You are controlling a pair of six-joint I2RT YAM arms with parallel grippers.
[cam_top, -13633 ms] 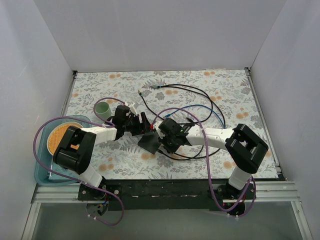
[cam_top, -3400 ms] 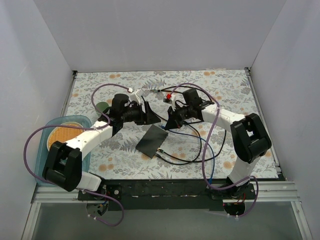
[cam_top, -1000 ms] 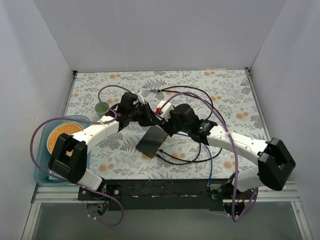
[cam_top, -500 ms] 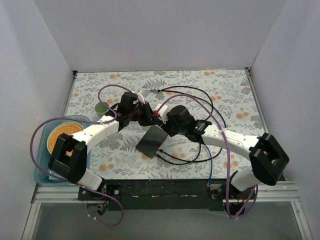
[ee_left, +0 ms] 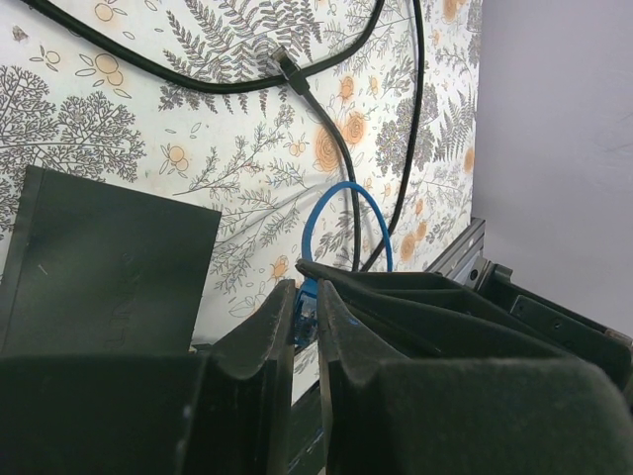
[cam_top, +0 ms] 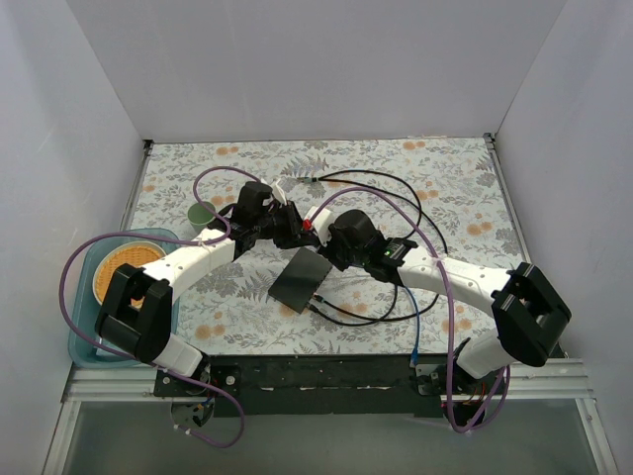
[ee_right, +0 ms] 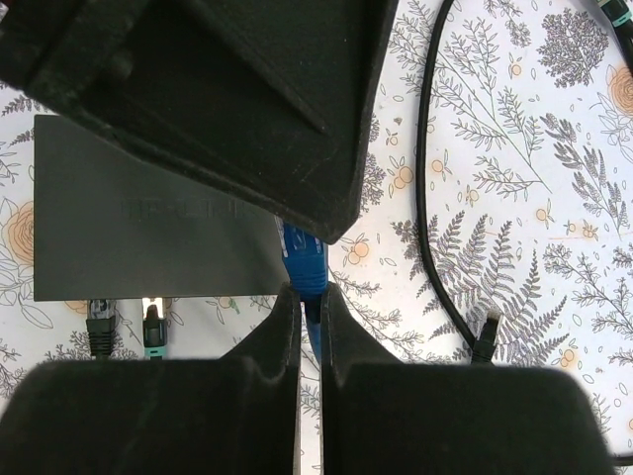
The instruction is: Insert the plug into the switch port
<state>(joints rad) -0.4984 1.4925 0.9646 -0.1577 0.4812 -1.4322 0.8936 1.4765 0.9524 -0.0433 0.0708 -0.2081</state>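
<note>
The blue plug (ee_right: 303, 253) hangs above the mat, gripped from both ends. My left gripper (ee_left: 307, 289) is shut on its clear-tipped head (ee_left: 309, 309). From the opposite side my right gripper (ee_right: 310, 293) is shut on its ribbed boot and blue cable. In the top view the two grippers, left (cam_top: 294, 230) and right (cam_top: 324, 240), meet nose to nose just beyond the switch (cam_top: 302, 279). This dark grey flat box (ee_right: 148, 233) lies on the mat. Its socket edge (ee_right: 213, 295) holds two plugs (ee_right: 151, 327); which socket is the switch port cannot be told.
Black cables (cam_top: 396, 198) loop over the floral mat behind and right of the switch, one ending in a loose black plug (ee_right: 483, 342). A green cup (cam_top: 202, 212) and a blue tray (cam_top: 84, 327) with an orange plate stand at the left. White walls enclose the table.
My right gripper has closed on the blue plug's boot and moved slightly left toward the left gripper. The left gripper has closed on the plug and risen.
</note>
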